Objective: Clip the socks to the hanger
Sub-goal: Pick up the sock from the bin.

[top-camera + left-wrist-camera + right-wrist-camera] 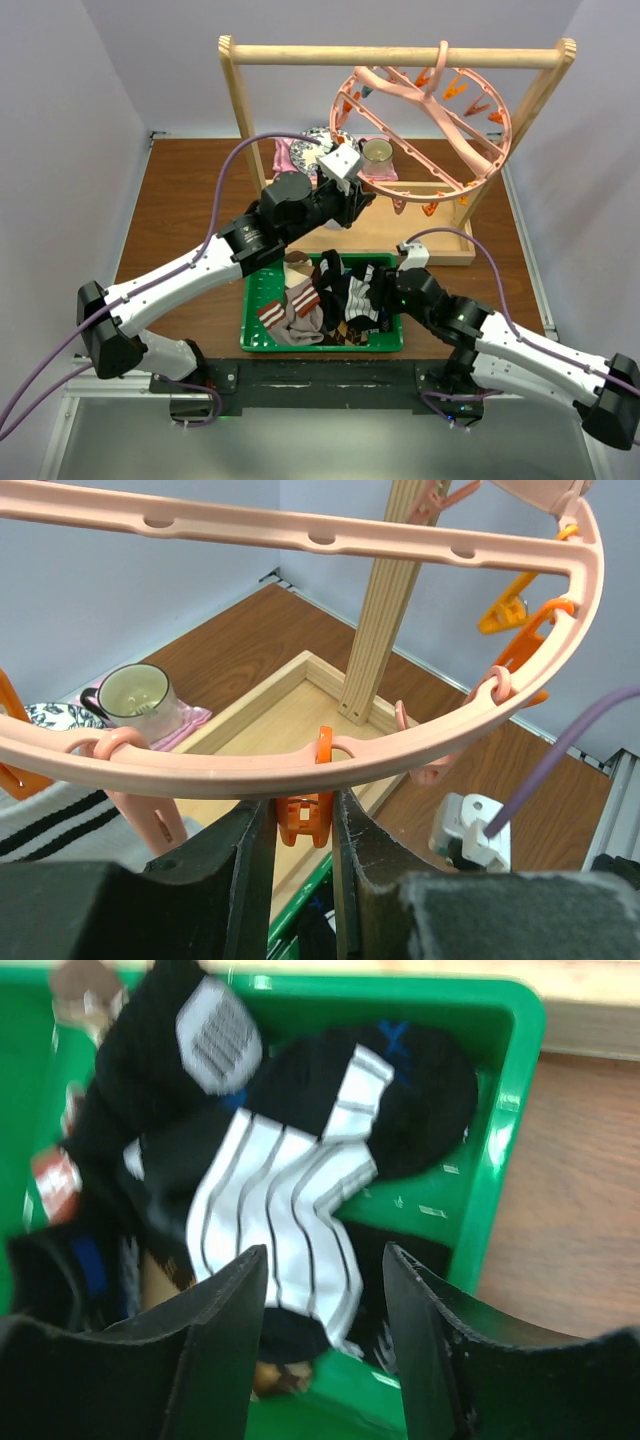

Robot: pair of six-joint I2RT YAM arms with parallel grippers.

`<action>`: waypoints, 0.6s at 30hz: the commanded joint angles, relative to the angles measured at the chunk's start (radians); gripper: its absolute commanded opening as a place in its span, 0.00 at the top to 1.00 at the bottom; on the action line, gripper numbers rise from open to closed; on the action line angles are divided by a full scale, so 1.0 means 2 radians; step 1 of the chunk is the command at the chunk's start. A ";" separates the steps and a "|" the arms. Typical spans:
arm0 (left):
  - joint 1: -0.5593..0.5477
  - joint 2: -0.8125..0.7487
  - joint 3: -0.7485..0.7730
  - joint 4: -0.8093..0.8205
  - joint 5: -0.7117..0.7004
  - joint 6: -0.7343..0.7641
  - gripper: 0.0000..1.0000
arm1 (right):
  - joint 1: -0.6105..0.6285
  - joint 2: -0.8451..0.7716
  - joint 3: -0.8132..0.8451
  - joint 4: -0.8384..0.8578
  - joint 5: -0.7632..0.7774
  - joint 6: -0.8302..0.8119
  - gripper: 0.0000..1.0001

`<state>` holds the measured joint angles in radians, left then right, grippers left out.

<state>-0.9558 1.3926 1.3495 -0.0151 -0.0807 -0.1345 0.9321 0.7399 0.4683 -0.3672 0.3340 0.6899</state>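
The pink hanger [240, 765] hangs by its hook from the top bar of the wooden rack [400, 55] at the back of the table [190, 200], tilted so its ring faces partly forward. Small orange clips dangle around its rim.

The left arm reaches up and across to the ring's lower edge. There the left gripper [303, 810] is closed on one orange clip [304, 832], with a finger pressed against each side of it just under the rim.

The socks [300, 305] lie heaped in a green basket [300, 346] at the near edge of the table, between the two arm bases. The right gripper [325, 1255] hovers low over the basket's right half with its fingers spread apart and nothing between them. Directly below lies a white sock with thin dark stripes [280, 1200] on top of black ones.

Behind the hanger, a mug [135, 695] stands on a pink cloth [185, 725].
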 commanded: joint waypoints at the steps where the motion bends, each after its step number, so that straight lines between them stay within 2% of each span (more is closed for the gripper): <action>1: 0.002 -0.012 -0.010 0.013 0.017 0.014 1.00 | 0.003 0.052 0.005 0.105 0.036 0.079 0.45; 8: 0.002 -0.016 -0.017 0.021 0.027 0.020 1.00 | 0.014 0.108 -0.008 0.136 -0.030 0.086 0.47; 13: 0.002 -0.022 -0.026 0.025 0.032 0.024 1.00 | 0.042 0.096 -0.014 0.108 -0.019 0.088 0.53; 17: 0.002 -0.026 -0.031 0.034 0.038 0.020 1.00 | 0.042 0.089 -0.019 0.117 -0.006 0.089 0.71; 18: 0.002 -0.027 -0.033 0.034 0.038 0.020 1.00 | 0.042 0.090 -0.019 0.122 -0.004 0.090 0.83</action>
<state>-0.9539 1.3773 1.3087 0.0265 -0.0284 -0.1104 1.0107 0.9348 0.4351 -0.1635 0.2974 0.8436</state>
